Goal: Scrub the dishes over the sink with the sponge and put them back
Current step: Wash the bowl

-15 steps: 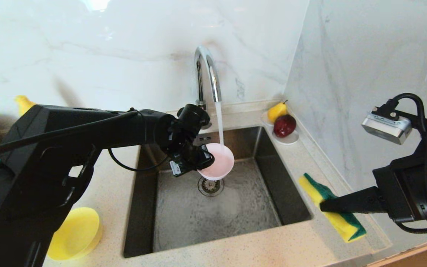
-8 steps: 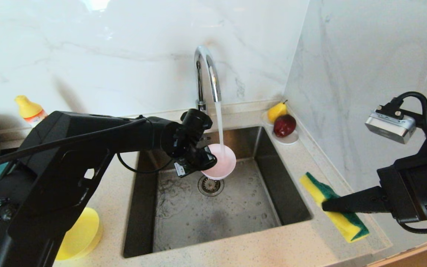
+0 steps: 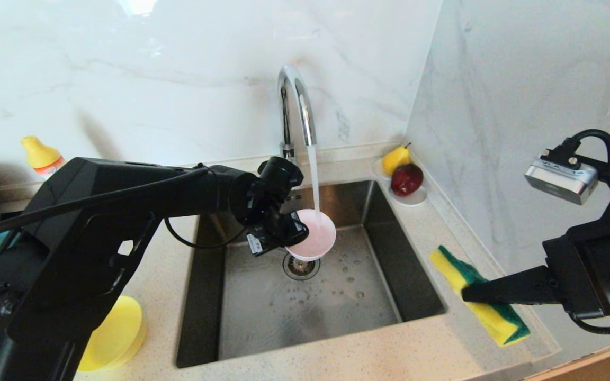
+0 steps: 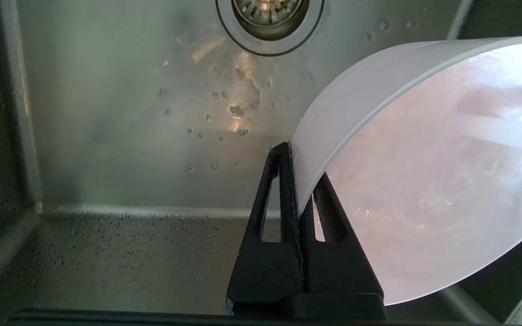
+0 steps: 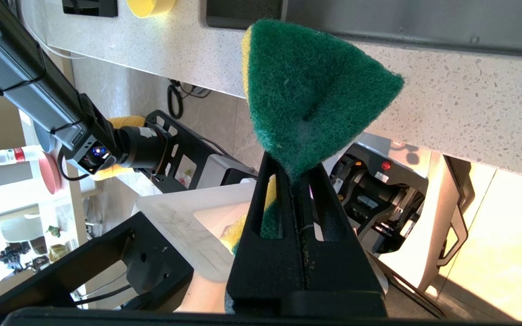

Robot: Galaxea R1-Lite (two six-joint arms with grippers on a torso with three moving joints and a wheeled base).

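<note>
Head view: left hand [image 3: 294, 233] pinches the pink bowl [image 3: 313, 234] under the faucet [image 3: 297, 106] stream, above the sink [image 3: 305, 296]; right hand [image 3: 469, 293] clamps the sponge [image 3: 477, 296] over the table [image 3: 442, 338].

Left wrist view: fingers [image 4: 283, 194] grip the rim; hold it tilted so the water drains.

Right wrist view: bring the green face in squarely.

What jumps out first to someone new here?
The running faucet pours into the pale pink bowl, pinched at its rim by the left gripper over the sink. At the right, the right gripper holds the sponge above the counter.
</note>
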